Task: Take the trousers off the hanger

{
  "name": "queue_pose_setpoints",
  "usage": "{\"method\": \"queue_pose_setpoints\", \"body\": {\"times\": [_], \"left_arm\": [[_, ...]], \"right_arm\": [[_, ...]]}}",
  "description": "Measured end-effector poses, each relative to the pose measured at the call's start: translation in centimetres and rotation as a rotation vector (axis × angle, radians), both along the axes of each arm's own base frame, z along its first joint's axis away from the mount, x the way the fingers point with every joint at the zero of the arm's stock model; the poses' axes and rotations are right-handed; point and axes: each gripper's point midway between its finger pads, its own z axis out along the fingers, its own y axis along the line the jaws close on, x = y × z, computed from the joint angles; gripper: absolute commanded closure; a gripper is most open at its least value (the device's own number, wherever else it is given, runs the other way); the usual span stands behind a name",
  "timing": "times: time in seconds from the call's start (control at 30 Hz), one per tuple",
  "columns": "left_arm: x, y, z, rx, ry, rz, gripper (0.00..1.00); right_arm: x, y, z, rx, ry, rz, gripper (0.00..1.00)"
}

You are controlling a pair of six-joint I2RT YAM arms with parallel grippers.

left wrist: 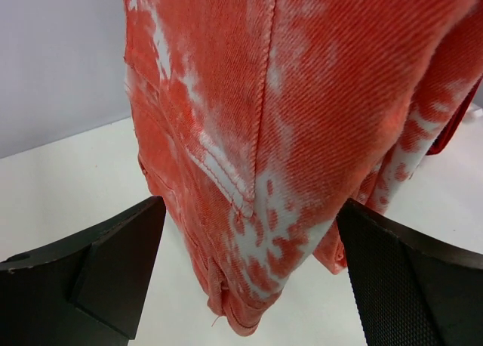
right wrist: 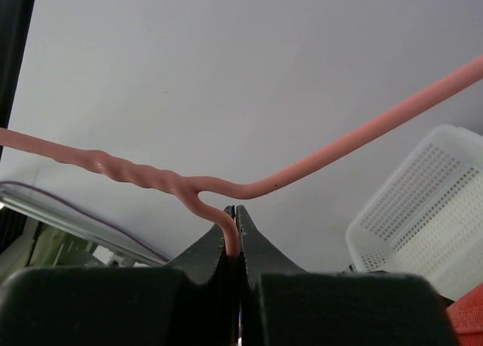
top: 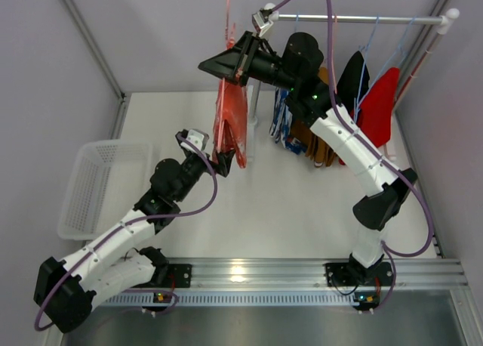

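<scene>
Right wrist view: right gripper (right wrist: 235,214) jaws pinching hanger (right wrist: 339,146) wire beside twisted neck; left gripper (left wrist: 249,210) jaws spread either side of hanging trousers (left wrist: 339,74), above white counter (left wrist: 60,172)

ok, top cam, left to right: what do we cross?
basket → trousers → blue-white garment → black garment → red garment
</scene>
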Motion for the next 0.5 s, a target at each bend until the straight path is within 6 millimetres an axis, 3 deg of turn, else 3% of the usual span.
{"method": "queue_pose_setpoints", "body": {"times": [0.5], "left_arm": [[1.5, 0.8, 3.2, -0.026, -0.071, 0.086, 0.05]], "right_arm": [[-2.2, 0.6, 1.6, 0.052, -0.042, 0.077, 1.0]]}}
